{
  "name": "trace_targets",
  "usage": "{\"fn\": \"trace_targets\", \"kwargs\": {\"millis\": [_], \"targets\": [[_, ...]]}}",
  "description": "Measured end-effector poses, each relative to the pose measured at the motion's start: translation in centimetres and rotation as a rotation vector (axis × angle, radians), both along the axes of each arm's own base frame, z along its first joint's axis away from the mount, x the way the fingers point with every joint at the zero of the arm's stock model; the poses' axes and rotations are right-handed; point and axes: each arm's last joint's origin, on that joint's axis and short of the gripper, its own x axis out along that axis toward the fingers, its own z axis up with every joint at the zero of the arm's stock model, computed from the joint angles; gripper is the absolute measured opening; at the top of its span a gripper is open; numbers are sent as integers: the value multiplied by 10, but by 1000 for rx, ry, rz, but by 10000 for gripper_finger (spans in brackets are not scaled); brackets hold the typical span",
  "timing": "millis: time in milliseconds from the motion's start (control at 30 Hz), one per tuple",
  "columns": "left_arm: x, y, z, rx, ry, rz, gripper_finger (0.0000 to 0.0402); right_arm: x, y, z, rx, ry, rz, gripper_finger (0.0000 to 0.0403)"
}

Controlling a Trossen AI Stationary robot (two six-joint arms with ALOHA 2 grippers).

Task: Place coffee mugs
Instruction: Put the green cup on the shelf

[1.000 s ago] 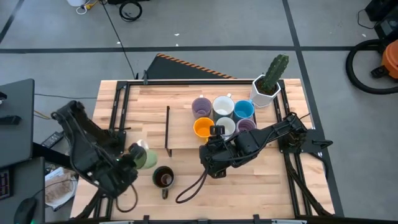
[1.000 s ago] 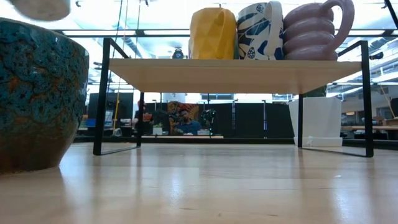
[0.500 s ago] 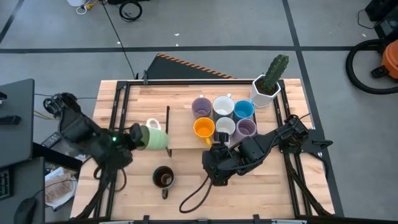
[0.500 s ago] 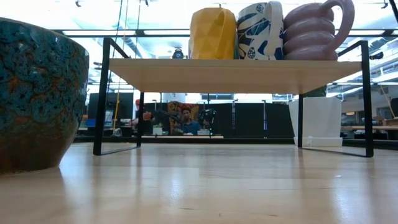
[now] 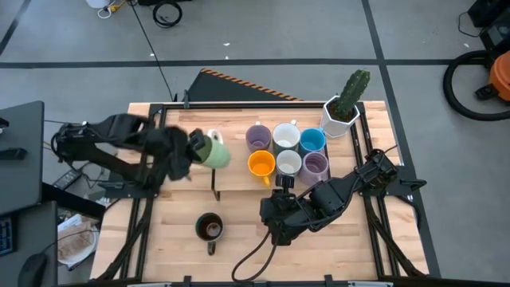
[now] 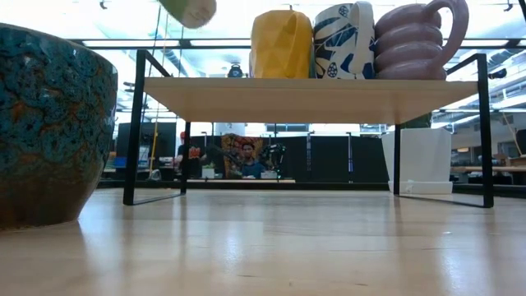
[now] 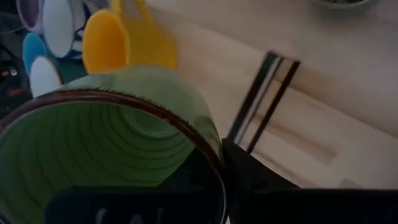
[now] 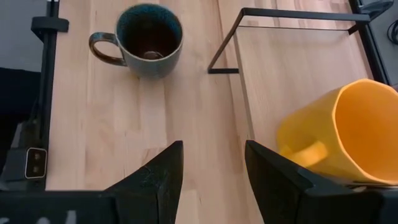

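Note:
My left gripper (image 5: pixel 194 148) is shut on a green mug (image 5: pixel 210 150) with a pale handle, held in the air over the left end of the raised wooden shelf (image 5: pixel 231 171). The mug's base shows at the top of the low view (image 6: pixel 191 10). Six mugs stand on the shelf: purple (image 5: pixel 258 137), white (image 5: pixel 286 137), blue (image 5: pixel 311 141), orange (image 5: pixel 260 164), white (image 5: pixel 288 163) and purple (image 5: pixel 316 164). A dark mug (image 5: pixel 209 229) stands on its base on the table. My right gripper (image 5: pixel 277 209) hovers open near the shelf's near edge, empty. My left gripper holds the green mug by its rim (image 7: pixel 214 158), one finger inside the mouth and one finger (image 7: pixel 255 180) outside the wall. It comes from the table's left. The mug is lifted clear and lies tipped, its mouth toward the gripper and its base toward the shelf's mugs.
A white hexagonal planter with a cactus (image 5: pixel 343 112) stands at the table's far right corner. The shelf's black frame post (image 5: pixel 215 167) rises just below the carried mug. Bare shelf board lies left of the orange mug. A cable (image 5: pixel 251 247) trails over the near table.
My left gripper has carried the green mug up from the table's near left part toward the far edge and the right, reaching the shelf's left end, and turned it so that its base points at the shelf's mugs. My right gripper has drawn back slightly toward the near edge.

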Motion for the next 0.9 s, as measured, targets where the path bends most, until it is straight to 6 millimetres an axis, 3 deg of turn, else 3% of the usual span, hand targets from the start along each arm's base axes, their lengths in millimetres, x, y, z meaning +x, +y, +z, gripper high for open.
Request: {"fn": "trace_targets", "kwargs": {"millis": [200,333,633,900], "targets": [[17,39,-8,-45,39,42,23,0,0,0,2,-1,-3,178],[31,54,-20,-61,98,43,23,0,0,0,3,-1,-6,178],[59,76,-42,-90,178,44,23,-1,-1,0,7,5,-18,178],[70,82,-54,-85,223,35,23,-1,0,0,9,6,-20,177]]}}
